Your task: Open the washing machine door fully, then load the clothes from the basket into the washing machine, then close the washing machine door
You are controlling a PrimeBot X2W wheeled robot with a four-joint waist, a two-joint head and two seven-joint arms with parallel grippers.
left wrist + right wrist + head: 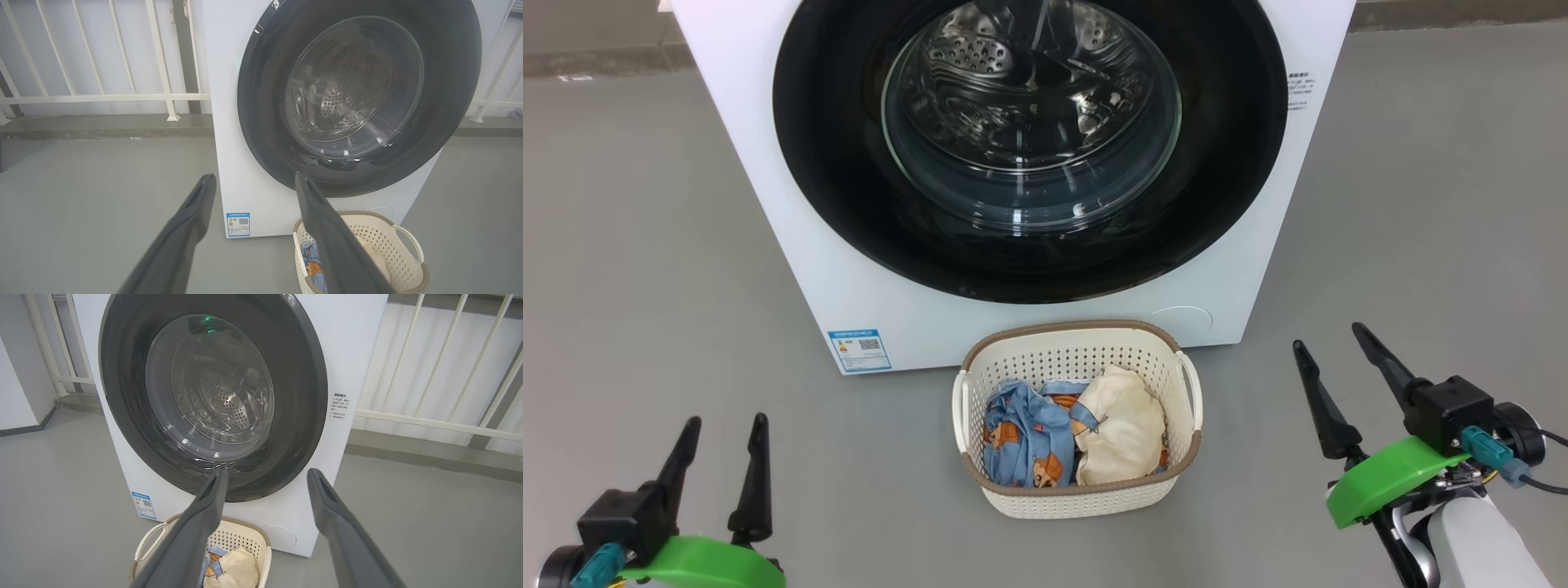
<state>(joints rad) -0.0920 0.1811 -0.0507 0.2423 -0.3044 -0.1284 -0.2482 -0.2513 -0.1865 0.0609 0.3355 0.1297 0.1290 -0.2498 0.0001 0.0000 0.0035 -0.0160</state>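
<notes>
Glossy black, large and round, the washing machine door spans nearly the full width of the big white front-loading washing machine. It sits flush on the front, shut. There's a clear bulging glass bowl at the door's centre, w/ the perforated steel drum visible thru it & glare streaks on the glass. A small blue label sits at the machine's lower corner on the robot's left, and a faint round flap at the lower corner on the right.

The small cream-white perforated plastic basket is a rounded rectangle w/ a brown woven-look rim & two white side handles. It stands on the floor just in front of the machine, below the door's bottom edge. Inside lie the clothes: a crumpled light blue garment w/ orange-brown cartoon figures, and touching it a plain cream-white cloth garment, soft & bunched.

An open stretch of smooth grey floor runs along both sides of the machine & in front of it. A white metal railing stands behind the machine.

The left gripper hangs out front of the machine, off its left corner & well apart from it, its two long dark fingers spread & holding nothing. The right gripper is off the machine's right corner, nearer but not touching, fingers spread wide, also holding nothing.
</notes>
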